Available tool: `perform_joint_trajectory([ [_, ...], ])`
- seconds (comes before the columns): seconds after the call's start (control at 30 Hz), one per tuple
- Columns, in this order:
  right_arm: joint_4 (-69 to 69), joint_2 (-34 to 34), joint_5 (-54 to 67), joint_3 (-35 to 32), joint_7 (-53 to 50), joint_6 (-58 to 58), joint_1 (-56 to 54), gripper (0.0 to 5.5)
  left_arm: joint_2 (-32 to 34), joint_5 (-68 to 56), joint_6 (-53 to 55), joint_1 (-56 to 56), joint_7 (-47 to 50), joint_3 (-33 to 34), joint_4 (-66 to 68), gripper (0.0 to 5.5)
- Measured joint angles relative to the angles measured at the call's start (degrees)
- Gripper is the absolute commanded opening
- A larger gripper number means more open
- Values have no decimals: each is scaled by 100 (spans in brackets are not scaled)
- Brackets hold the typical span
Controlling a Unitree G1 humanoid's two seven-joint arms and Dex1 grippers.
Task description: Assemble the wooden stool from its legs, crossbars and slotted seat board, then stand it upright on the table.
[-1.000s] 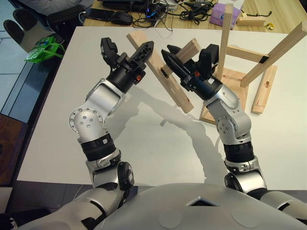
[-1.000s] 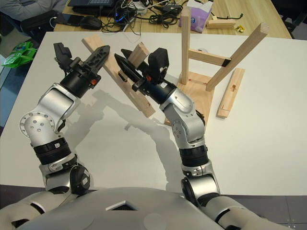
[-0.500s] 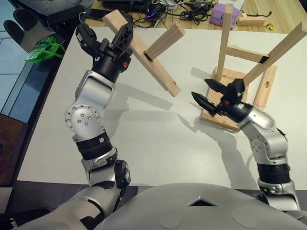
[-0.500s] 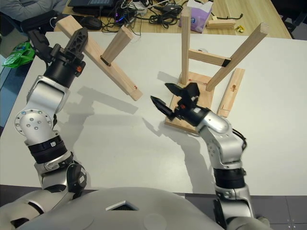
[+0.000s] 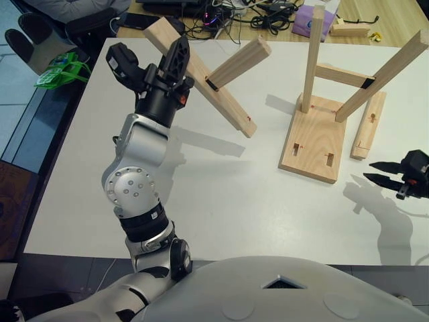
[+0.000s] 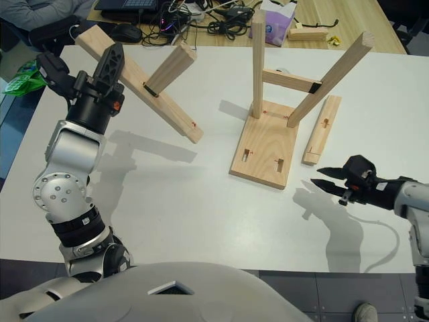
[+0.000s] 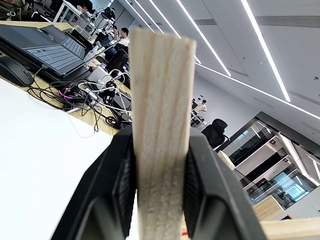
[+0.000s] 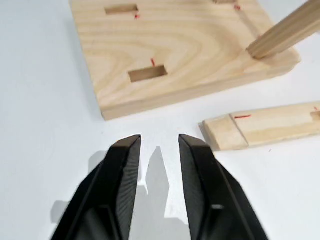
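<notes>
A white tabletop [image 5: 221,201] carries the slotted seat board [image 5: 315,144], with two legs [image 5: 312,60] and a crossbar [image 5: 343,75] rising from its far end. It lies just ahead of the right hand [image 6: 328,182], which hovers with fingers parted, holding nothing. A loose slotted piece [image 5: 369,124] lies beside the board. Well apart, the left hand [image 5: 175,57] clamps a leg-and-crossbar piece [image 5: 224,107] aloft. Red marks [image 8: 152,62] flag the slots. A laptop [image 7: 45,50] and cables [image 7: 75,95] lie beyond the left hand.

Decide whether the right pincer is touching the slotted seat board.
Apart. The right wrist view shows the right pincer open, with a strip of white table between its tips and the near edge of the seat board.
</notes>
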Motion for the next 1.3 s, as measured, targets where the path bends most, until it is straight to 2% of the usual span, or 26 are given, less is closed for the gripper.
perform_joint_trajectory([
  [0.1, 145, 204, -490, 623, -187, -336, -198, 19, -122, 15, -67, 4, 9, -130, 4, 102],
  [0.17, 413, 664, -773, 1073, -531, -672, -468, 0, -364, 95, -293, 67, -1, -250, 57, 102],
  [0.27, 766, 1083, -1002, 1423, -978, -1162, -789, 0, -589, 287, -549, 255, -63, -440, 298, 102],
  [0.37, 879, 1119, -1026, 1502, -1086, -1318, -830, 0, -589, 431, -781, 250, -165, -500, 508, 102],
  [0.67, 1747, 2074, -1348, 2314, -1467, -1692, -2123, 0, -722, 809, -1363, -405, -644, -921, 1356, 102],
  [0.8, 1166, 1919, -1081, 2324, -1125, -1264, -1784, 0, -705, 1491, -1874, -614, -1542, -1333, 2170, 102],
  [1.0, 399, 1310, -639, 2119, -694, -774, -1082, 0, -267, 2321, -2811, -1381, -2864, -1438, 3286, 102],
  [1.3, 437, 1329, -633, 2003, -1028, -798, -1041, 0, -472, 3248, -3474, -994, -3283, -2052, 3674, 102],
])
